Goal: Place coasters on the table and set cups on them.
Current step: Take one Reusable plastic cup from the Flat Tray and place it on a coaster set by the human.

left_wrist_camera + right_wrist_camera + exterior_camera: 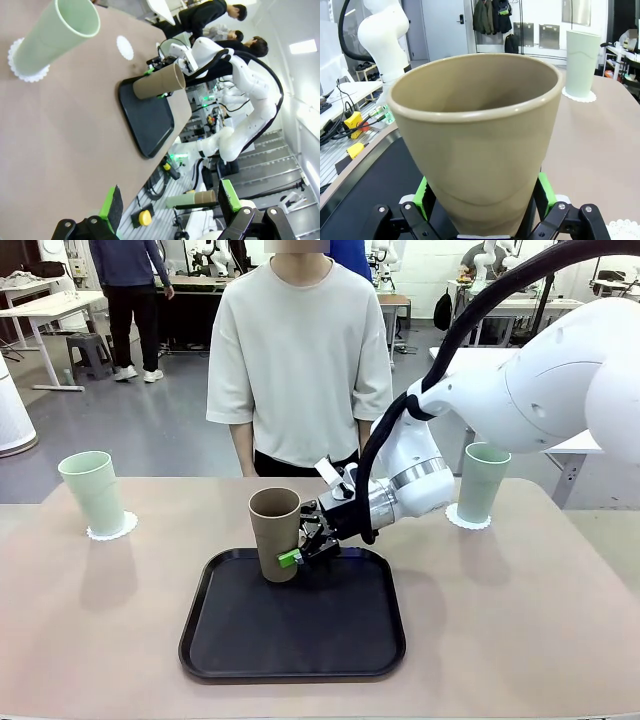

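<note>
Brown cup (275,533): stood upright at the far edge of the black tray (293,630), between the green pads of the right gripper (305,544). Jaws stood spread on either side of its lower wall, at or very near the surface; not clamped.

Mint cups: one (93,491) on a coaster (112,529) at the table's (520,610) left, one (482,481) on a coaster (468,518) at the right. Both placements judged complete.

Third coaster (125,47): lay bare on the table beyond the tray, toward the person (300,355).

Left gripper (170,210): hovered released above the table, holding nothing.

Step in hand, as judged: grasping the brown cup. Next move called for closing on the wall without crushing or tipping it, lifting clear of the tray rim, and setting the base centred on the bare coaster.
</note>
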Controlling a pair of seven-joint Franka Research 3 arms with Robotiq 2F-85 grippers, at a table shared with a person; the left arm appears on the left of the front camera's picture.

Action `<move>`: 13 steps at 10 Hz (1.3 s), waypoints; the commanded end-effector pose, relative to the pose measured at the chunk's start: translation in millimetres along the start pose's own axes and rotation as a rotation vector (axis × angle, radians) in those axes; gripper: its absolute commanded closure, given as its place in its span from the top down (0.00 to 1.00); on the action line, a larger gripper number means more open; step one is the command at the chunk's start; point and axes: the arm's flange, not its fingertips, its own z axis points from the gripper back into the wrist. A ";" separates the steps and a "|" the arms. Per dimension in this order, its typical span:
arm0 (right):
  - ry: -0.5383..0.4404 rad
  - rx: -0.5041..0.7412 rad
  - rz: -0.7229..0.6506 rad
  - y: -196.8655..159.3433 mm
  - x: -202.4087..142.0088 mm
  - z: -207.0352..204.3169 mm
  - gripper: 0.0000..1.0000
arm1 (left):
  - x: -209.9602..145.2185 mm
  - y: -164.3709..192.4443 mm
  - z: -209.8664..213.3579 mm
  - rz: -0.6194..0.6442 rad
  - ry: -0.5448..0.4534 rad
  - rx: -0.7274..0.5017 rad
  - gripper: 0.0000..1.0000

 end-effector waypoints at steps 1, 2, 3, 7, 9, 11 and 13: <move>-0.020 0.024 -0.032 -11.1 2.4 -6.8 1.00 | -1.2 -1.4 1.2 0.000 -0.006 -0.005 1.00; -0.027 0.063 -0.020 -10.4 1.9 -8.4 1.00 | -1.2 -1.4 1.2 0.000 -0.006 -0.005 1.00; -0.029 0.081 -0.008 -10.6 0.4 -8.2 0.40 | -1.2 -1.4 1.2 0.000 -0.006 -0.005 1.00; -0.037 0.089 0.002 -9.5 -0.7 -9.2 0.00 | -1.2 -1.4 1.2 0.000 -0.006 -0.005 1.00; -0.045 0.071 -0.006 -1.9 12.8 -5.2 0.00 | -1.2 -1.4 1.2 0.000 -0.006 -0.005 1.00; -0.062 0.045 0.078 22.7 63.8 6.5 0.00 | -1.2 -1.4 1.2 0.000 -0.006 -0.005 1.00; -0.071 0.007 0.127 55.1 119.4 22.9 0.00 | -1.2 -1.4 1.2 0.000 -0.006 -0.005 1.00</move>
